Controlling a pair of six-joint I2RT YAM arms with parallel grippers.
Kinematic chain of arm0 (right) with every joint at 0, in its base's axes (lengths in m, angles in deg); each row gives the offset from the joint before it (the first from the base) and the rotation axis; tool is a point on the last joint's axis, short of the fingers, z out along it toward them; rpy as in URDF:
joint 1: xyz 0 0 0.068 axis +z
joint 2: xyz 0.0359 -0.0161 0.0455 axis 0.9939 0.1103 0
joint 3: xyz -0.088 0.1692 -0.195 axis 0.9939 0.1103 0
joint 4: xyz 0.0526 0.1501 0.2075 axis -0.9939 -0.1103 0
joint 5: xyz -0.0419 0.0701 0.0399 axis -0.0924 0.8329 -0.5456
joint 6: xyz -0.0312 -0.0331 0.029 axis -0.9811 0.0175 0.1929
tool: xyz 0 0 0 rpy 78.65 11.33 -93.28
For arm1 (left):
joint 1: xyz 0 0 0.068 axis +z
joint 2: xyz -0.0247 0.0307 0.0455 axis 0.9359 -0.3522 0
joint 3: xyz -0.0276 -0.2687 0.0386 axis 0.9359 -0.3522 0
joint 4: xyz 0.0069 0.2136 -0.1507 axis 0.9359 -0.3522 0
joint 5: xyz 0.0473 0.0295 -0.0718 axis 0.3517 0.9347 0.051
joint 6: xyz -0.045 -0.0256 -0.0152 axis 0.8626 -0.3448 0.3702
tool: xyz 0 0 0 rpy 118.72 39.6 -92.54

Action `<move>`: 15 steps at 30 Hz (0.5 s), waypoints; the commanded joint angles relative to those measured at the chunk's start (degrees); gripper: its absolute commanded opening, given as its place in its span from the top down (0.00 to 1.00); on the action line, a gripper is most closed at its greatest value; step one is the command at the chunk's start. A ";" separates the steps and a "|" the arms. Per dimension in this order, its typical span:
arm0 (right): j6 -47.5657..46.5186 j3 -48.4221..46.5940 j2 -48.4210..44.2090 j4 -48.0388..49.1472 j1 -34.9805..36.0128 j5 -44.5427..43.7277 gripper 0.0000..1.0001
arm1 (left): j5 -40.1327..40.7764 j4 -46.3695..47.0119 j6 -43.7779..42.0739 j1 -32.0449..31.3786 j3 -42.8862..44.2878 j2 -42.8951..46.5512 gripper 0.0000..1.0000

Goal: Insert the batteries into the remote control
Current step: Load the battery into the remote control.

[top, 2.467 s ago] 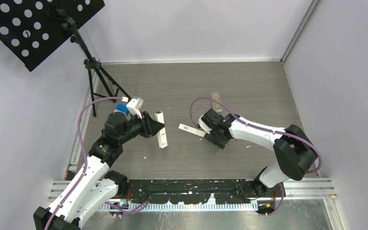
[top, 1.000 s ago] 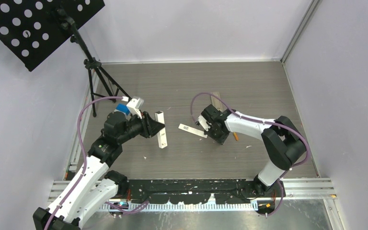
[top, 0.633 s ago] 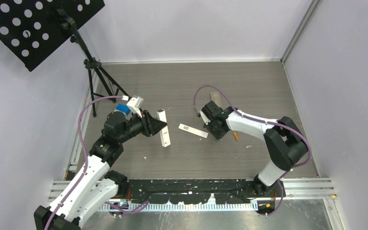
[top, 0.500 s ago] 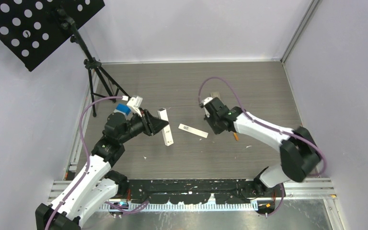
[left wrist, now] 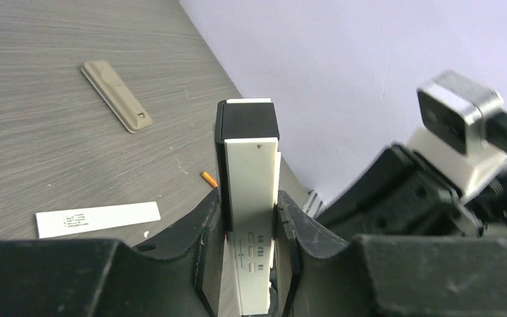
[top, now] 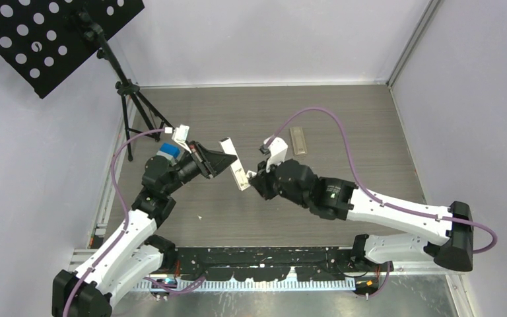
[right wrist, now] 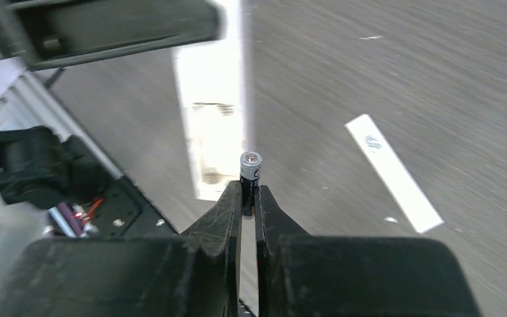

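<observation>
The right gripper [right wrist: 248, 198] pinches a dark battery [right wrist: 249, 173] upright, its silver tip poking above the closed fingertips [right wrist: 233, 199]. Just behind the battery stands the white remote control [right wrist: 214, 125], blurred. Right of the battery, a white strip [right wrist: 393, 173] lies flat on the table [right wrist: 403, 66].

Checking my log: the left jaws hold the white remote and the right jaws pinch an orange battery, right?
Not orange: the right wrist view shows the right jaws shut on a dark battery with a silver tip. The orange battery lies on the table. The left jaws do hold the remote.
</observation>
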 commanded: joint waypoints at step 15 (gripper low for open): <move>-4.22 -5.88 2.86 13.11 6.98 -3.58 0.98 | -4.16 4.36 7.67 0.21 2.76 -2.15 1.00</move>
